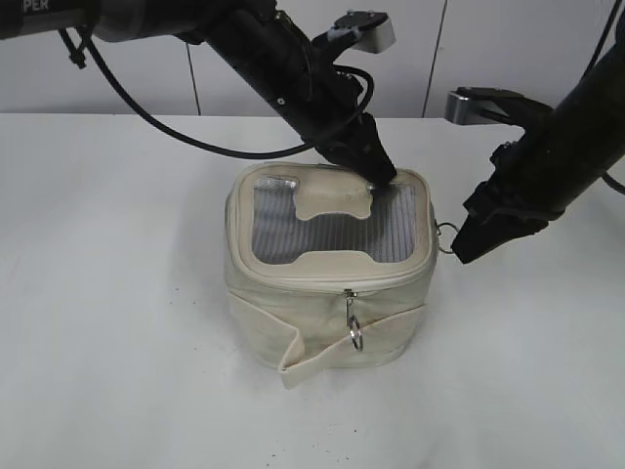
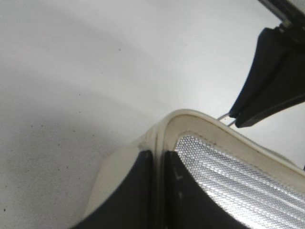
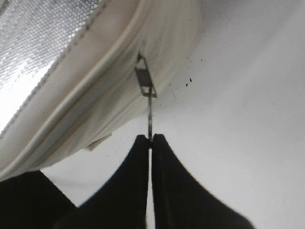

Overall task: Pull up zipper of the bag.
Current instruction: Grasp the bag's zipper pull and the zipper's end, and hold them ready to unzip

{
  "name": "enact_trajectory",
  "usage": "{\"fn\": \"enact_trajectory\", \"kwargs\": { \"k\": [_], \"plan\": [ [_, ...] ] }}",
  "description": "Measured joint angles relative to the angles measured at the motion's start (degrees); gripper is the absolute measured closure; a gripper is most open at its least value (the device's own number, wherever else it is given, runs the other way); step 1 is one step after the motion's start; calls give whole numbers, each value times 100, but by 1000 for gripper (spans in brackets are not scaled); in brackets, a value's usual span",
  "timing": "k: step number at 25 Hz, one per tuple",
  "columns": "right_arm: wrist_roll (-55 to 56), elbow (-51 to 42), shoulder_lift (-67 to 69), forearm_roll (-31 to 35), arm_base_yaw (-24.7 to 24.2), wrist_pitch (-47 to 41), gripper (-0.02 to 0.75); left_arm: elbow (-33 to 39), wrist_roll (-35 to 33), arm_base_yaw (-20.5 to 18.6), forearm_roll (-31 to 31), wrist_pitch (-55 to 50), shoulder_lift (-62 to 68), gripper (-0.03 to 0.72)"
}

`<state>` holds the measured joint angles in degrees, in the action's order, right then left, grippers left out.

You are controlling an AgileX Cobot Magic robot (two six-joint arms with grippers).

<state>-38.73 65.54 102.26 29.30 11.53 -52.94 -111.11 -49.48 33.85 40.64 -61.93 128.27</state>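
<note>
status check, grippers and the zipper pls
Left gripper shut on bag top rim. Right gripper shut on side ring pull. Front ring pull hangs free. Nothing in the way.

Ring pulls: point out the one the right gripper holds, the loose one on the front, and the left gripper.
Held ring pull (image 3: 150, 112), right wrist view, its thin edge above the right gripper (image 3: 151, 138).
Loose ring pull (image 1: 355, 335), exterior view, its hanging loop.
Left gripper (image 2: 158, 155), left wrist view, fingertips pinching the bag's rim.

- The bag (image 1: 327, 274): boxy, cream-white, upright at centre frame, grey ribbed top panel, loose strap along its lower front.
- The zipper (image 1: 293, 280): cream track around top rim; one ring pull hangs at front.
</note>
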Motion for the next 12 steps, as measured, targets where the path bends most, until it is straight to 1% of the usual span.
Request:
{"fn": "enact_trajectory", "kwargs": {
  "k": [4,7,12],
  "plan": [
    [62,-74,-149,-8,0,-176,733,0,0,0,0,0,0,649],
    [101,-324,-355,10,7,-175,733,0,20,0,5,6,0,649],
    [266,-860,-840,12,281,-122,733,0,25,0,5,10,0,649]
  ]
}}
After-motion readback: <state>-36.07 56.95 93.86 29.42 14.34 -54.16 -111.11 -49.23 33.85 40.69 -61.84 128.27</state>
